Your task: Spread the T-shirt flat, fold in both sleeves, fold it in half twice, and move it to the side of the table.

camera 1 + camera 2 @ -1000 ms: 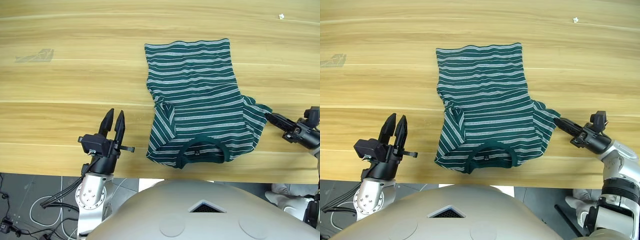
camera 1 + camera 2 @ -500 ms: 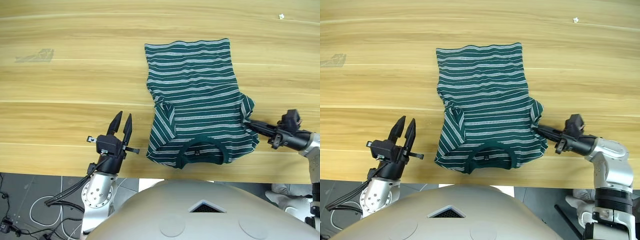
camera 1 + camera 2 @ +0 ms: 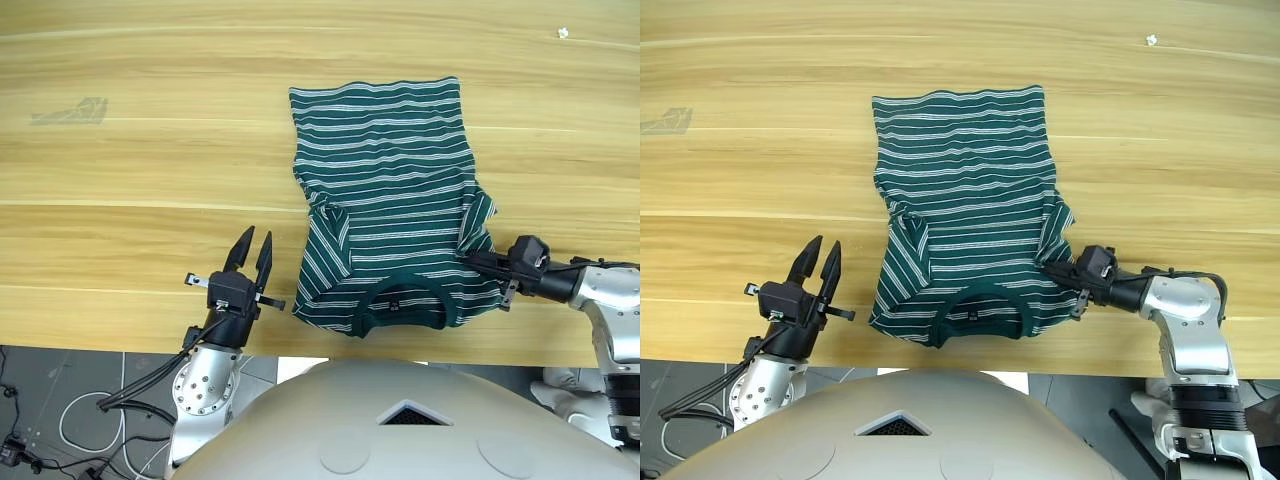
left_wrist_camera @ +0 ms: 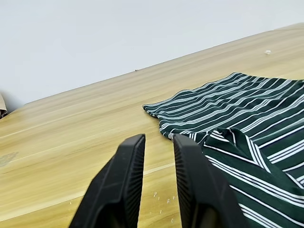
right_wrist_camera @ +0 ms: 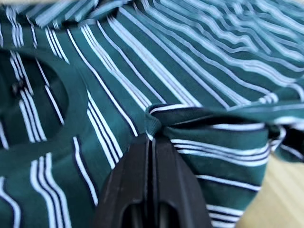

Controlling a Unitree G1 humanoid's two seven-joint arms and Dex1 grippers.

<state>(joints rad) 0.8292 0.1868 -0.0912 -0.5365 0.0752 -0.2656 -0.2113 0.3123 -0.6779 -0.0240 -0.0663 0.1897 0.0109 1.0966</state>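
A dark green T-shirt (image 3: 385, 170) with white stripes lies on the wooden table (image 3: 150, 190), its collar (image 3: 405, 295) toward the front edge. Its left sleeve (image 3: 330, 225) is folded onto the body. My right gripper (image 3: 468, 256) is shut on the hem of the right sleeve (image 3: 481, 215), which is drawn in over the shirt's right side; the right wrist view shows the fabric bunched at the shut tips (image 5: 152, 137). Left of the shirt's near corner, by the table's front edge, my left gripper (image 3: 253, 240) is open and holds nothing.
A small white scrap (image 3: 562, 32) lies at the far right of the table. A faint grey mark (image 3: 70, 110) is on the wood at the far left. The table's front edge runs just under both grippers, with cables (image 3: 70, 420) on the floor below.
My right gripper has moved left with the right sleeve, pulling it from lying spread on the table onto the shirt's body. My left gripper has shifted right, closer to the shirt.
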